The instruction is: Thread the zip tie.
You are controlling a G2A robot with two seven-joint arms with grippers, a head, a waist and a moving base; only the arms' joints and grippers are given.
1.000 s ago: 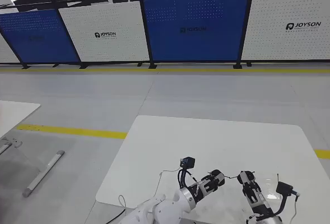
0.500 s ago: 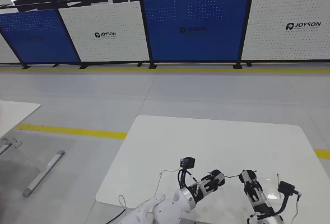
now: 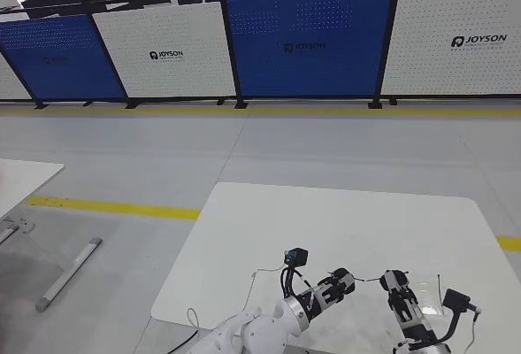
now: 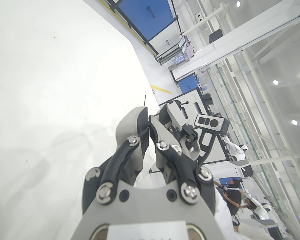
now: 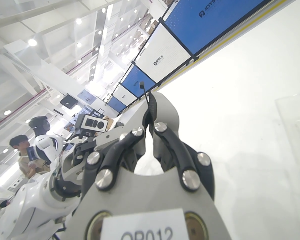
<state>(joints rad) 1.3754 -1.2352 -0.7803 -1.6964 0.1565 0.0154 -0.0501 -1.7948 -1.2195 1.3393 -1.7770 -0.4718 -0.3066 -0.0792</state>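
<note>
Right pincer (image 5: 150, 107) clamped on zip tie (image 5: 145, 96), head poking out above surface (image 5: 240, 101). Left pincer (image 4: 149, 122) clamped on thin black strip (image 4: 145, 101); same tie unclear. Light, bendy, slick; hold near tip.

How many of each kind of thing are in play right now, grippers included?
Black zip tie ends: 2, one poking past each gripper's tips; one tie or two, cannot tell.
Grippers: 2, left gripper and right gripper, both shut.
Clear tray: 1.
Table: 1.
Total: 6.
</note>
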